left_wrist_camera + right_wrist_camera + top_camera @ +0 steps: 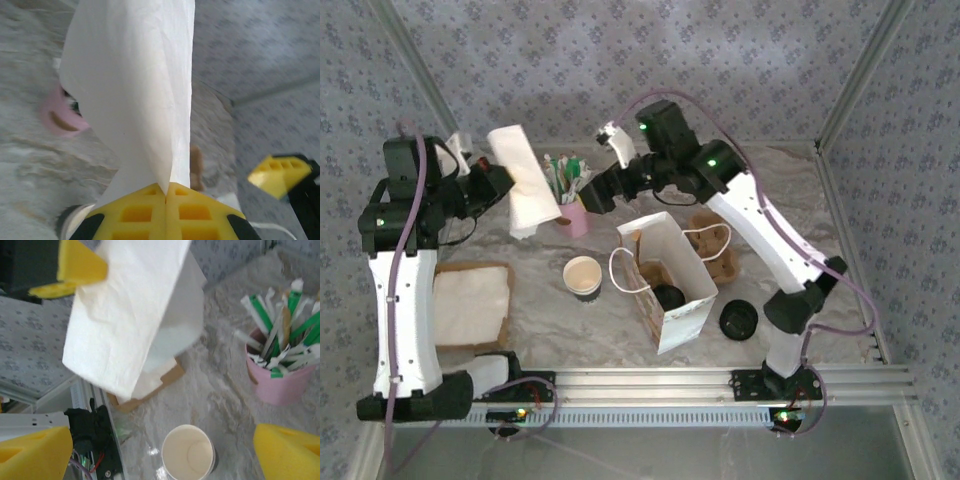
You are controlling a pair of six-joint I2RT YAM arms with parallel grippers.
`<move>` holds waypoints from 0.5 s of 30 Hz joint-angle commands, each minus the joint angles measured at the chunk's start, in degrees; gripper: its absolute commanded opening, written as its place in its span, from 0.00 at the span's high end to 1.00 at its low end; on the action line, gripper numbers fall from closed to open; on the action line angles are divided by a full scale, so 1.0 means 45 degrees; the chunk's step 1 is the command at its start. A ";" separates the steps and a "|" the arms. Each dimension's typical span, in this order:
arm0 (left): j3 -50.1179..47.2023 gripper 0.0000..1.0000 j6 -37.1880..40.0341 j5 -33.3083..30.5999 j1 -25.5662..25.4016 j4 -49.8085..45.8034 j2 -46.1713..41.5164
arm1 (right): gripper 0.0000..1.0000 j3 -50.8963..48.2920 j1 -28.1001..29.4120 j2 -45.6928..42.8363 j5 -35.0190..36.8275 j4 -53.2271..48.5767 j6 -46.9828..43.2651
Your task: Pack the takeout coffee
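The takeout coffee cup (583, 276) stands upright and uncovered on the marble table, left of a white paper bag (682, 318). Its cream inside (188, 452) lies low between my right fingers. Its black lid (738, 320) lies flat to the right of the bag. My right gripper (594, 194) hangs open above the table, beside the pink cup, with nothing in it (162, 440). My left gripper (503, 186) is raised at the back left, shut on a white napkin (135, 90) that hangs from the pinched yellow fingertips (166, 190).
A pink cup (576, 217) of straws and sticks stands behind the coffee cup. A brown cup carrier (717, 246) lies behind the bag, and a dark round thing (668, 296) sits inside the bag. A napkin stack on brown cardboard (470, 300) lies at the left.
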 commanded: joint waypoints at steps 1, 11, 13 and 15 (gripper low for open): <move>0.1386 1.00 0.0569 0.1529 -0.0940 -0.0497 0.0368 | 0.05 -0.0788 -0.0111 -0.1136 -0.0946 0.1754 -0.0450; 0.3695 1.00 0.0607 0.1989 -0.3671 -0.1095 0.1913 | 0.09 -0.2196 -0.0151 -0.3156 -0.0952 0.3076 -0.1705; 0.3928 1.00 0.0626 0.1894 -0.4129 -0.1168 0.2150 | 0.12 -0.2389 -0.0152 -0.3397 -0.0866 0.3070 -0.1926; 0.4111 1.00 0.0632 0.1787 -0.4537 -0.1222 0.2354 | 0.13 -0.2401 -0.0178 -0.3472 -0.0905 0.3075 -0.2082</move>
